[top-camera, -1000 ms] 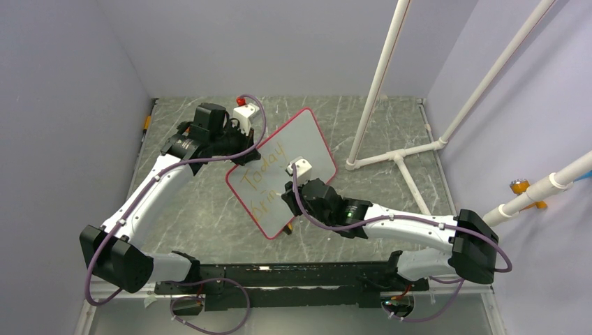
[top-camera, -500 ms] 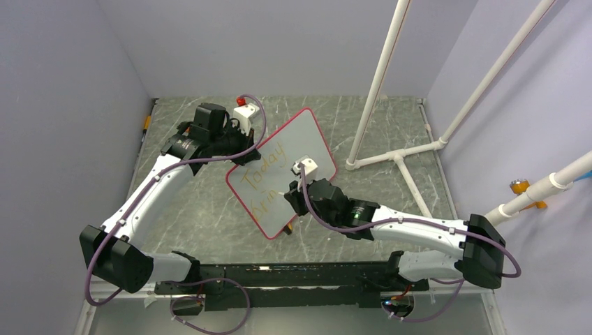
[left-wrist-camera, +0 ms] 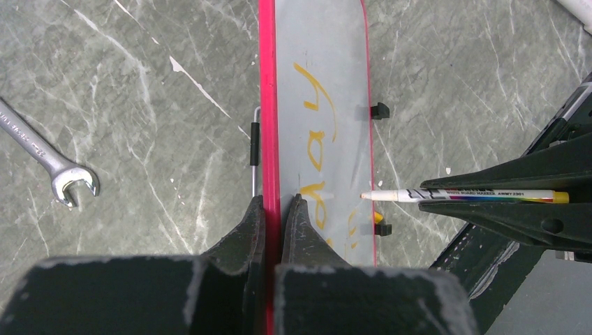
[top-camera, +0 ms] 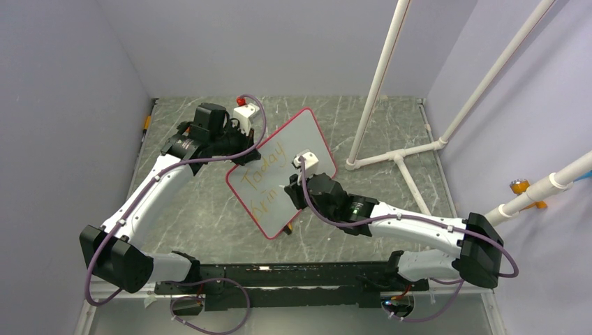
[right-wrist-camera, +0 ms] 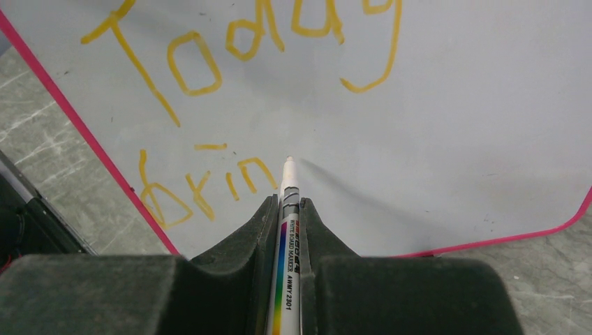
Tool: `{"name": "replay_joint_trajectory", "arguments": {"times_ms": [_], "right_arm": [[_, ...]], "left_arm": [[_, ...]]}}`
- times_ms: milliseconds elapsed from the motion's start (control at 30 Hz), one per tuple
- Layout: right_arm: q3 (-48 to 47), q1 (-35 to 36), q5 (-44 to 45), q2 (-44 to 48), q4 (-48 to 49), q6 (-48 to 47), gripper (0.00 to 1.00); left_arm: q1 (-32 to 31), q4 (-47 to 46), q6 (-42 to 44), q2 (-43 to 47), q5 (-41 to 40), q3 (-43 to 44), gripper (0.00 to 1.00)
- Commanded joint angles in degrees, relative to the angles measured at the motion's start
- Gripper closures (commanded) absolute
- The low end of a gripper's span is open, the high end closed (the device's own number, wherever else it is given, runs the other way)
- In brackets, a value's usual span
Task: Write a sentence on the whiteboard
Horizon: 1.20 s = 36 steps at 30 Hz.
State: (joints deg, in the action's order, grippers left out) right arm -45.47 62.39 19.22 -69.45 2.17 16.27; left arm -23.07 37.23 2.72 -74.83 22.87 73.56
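Observation:
The whiteboard (top-camera: 304, 139), red-framed, stands tilted on its long edge in mid-table. My left gripper (top-camera: 241, 150) is shut on its red frame (left-wrist-camera: 268, 105), one finger on each side. The sentence (right-wrist-camera: 241, 38) in orange reads "Today" with "brin" below; it also shows in the top view (top-camera: 264, 172). My right gripper (right-wrist-camera: 288, 202) is shut on a white marker pen (right-wrist-camera: 287, 230) with a rainbow stripe. The pen's tip sits just right of the "n". I cannot tell if it touches the board. The pen shows side-on in the left wrist view (left-wrist-camera: 475, 196).
A steel wrench (left-wrist-camera: 49, 164) lies on the grey marble table left of the board. Two black clips (left-wrist-camera: 378, 110) sit on the board's lower edge. A white pipe frame (top-camera: 398, 157) stands at the right. A small red object (top-camera: 241, 100) is at the back.
My right gripper with the pen has moved a little along the second line, away from the arm bases, and the same orange letters show. The left arm and the board have not moved.

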Motion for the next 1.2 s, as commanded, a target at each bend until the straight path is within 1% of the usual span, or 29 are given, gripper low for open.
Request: {"name": "replay_joint_trajectory", "arguments": {"times_ms": [0, 367, 700, 1167], "right_arm": [[-3.3, -0.9, 1.5, -0.8, 1.2, -0.4, 1.00], [-4.9, -1.4, -0.1, -3.8, 1.5, -0.5, 1.00], [-5.3, -1.4, -3.6, -4.5, 2.2, -1.2, 1.00], [-1.7, -1.4, -7.0, -3.5, 2.3, -0.7, 1.00]], "left_arm": [[0.1, 3.0, 6.1, -0.4, -10.2, -1.3, 1.00], [0.1, 3.0, 6.2, -0.3, -10.0, -1.2, 1.00], [0.1, 3.0, 6.2, -0.3, -10.0, -1.2, 1.00], [0.1, 2.9, 6.2, -0.4, -10.0, -1.2, 1.00]]}}
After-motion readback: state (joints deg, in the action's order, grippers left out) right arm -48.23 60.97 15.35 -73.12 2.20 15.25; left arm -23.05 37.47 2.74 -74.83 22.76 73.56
